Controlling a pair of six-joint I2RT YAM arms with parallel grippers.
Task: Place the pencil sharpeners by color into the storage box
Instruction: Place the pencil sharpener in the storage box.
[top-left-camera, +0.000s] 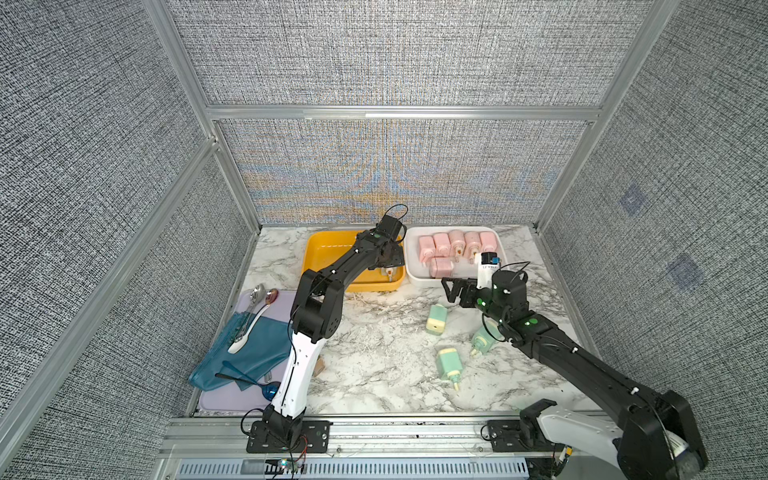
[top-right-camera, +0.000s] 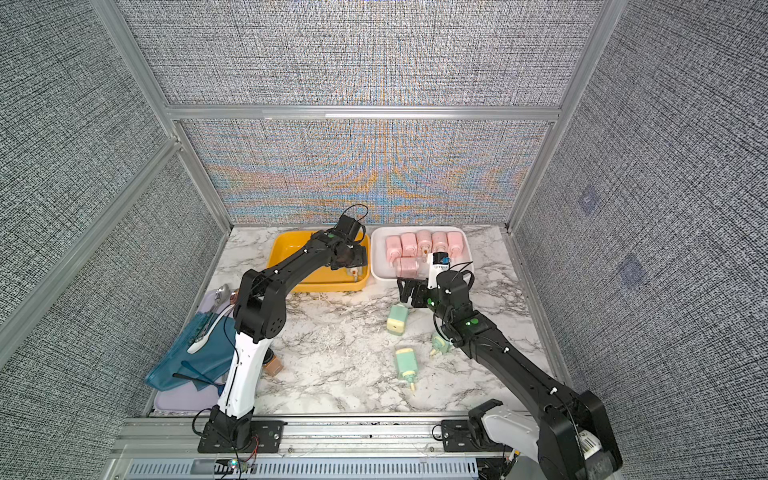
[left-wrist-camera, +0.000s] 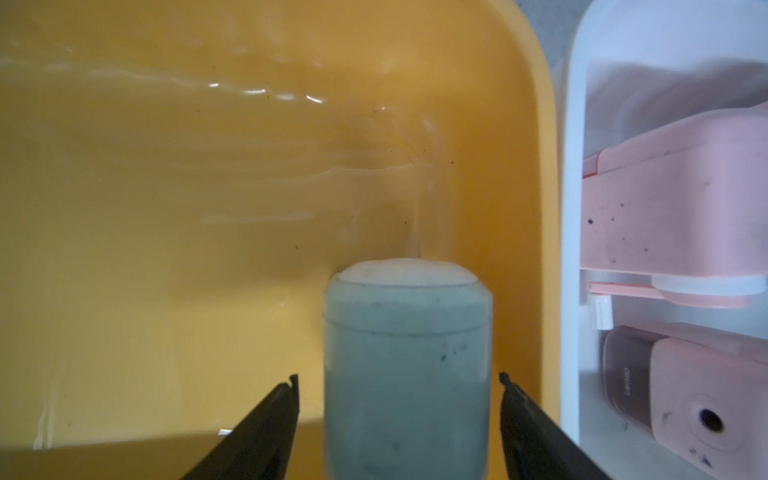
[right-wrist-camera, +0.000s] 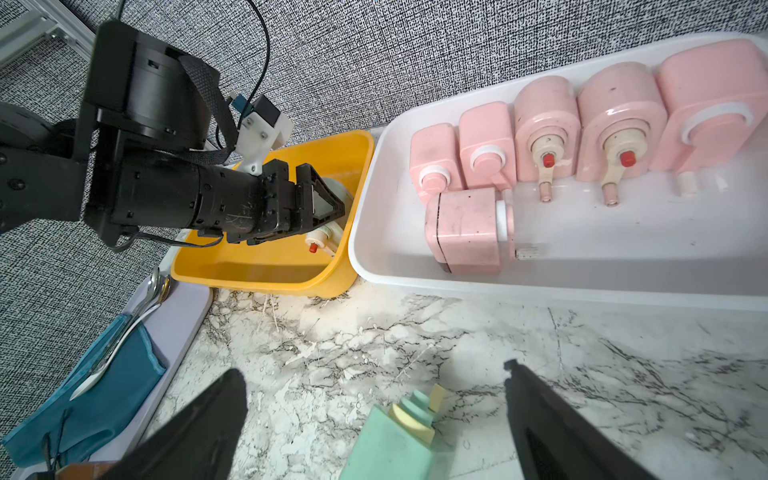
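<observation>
The left gripper (left-wrist-camera: 399, 378) had its jaws parted, with a gap on each side of the mint sharpener (left-wrist-camera: 407, 324) between them in the yellow box (left-wrist-camera: 208, 249). In both top views the wrist hid nearly all of it. The right gripper (right-wrist-camera: 374, 370) gaped wide above another mint sharpener (right-wrist-camera: 390, 449) on the marble tabletop (right-wrist-camera: 374, 332), cut off at the right wrist view's edge. Six pink sharpeners (right-wrist-camera: 469, 228) sat in the white tray (right-wrist-camera: 582, 266).

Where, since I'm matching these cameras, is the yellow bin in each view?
Top view: yellow bin, centre rear, left of the white tray.
Top view: yellow bin, same spot.
Left wrist: yellow bin fills most of it.
Right wrist: yellow bin beside the white tray.
Shared landmark: the white tray holding pink sharpeners.
</observation>
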